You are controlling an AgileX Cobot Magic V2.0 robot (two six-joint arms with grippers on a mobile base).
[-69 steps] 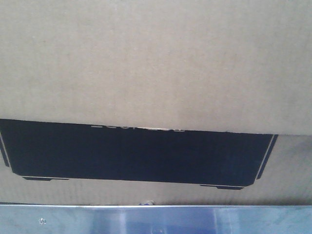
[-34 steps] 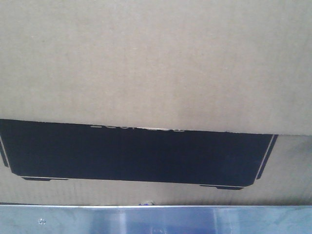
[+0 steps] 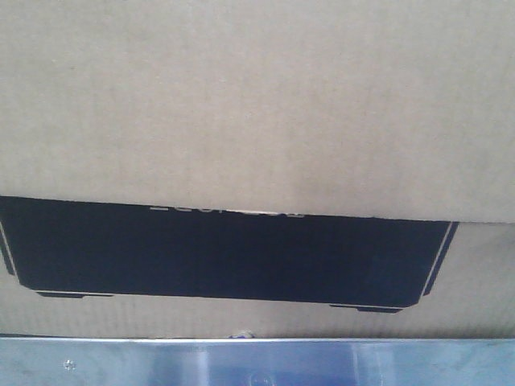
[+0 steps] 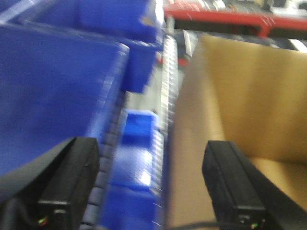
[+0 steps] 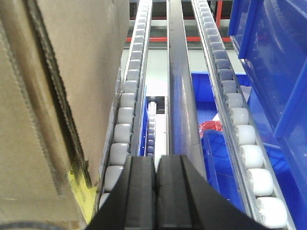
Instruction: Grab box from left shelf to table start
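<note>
Front view: the box (image 3: 257, 96) fills nearly the whole frame. Its black panel (image 3: 225, 257) runs across the lower middle, and the shelf's metal front rail (image 3: 257, 366) lies along the bottom edge. Set against the pictures from a second and half a second ago, nothing has shifted: the panel's corners and the rail sit at the same places. So the box has not begun to come off the shelf, and neither hand shows here.

Left wrist view: the picture is smeared, which suggests this arm is moving. The left gripper (image 4: 149, 146) is spread wide, one black finger at the lower left and the other at the lower right. The box's brown side takes up the right half of the frame, with the right-hand finger in front of it. Blue bins (image 4: 57, 86) fill the upper left, and a strip of rollers (image 4: 165, 72) runs up the middle. Whether a finger touches the cardboard cannot be told.

Right wrist view: the right gripper (image 5: 157, 163) is pressed closed at the bottom centre and holds nothing. It sits over the roller tracks (image 5: 125, 115), with the box just beside it along the left edge. More blue bins stand at the right.

I judge the lift has not started; both hands need to bear on the box's sides first.
</note>
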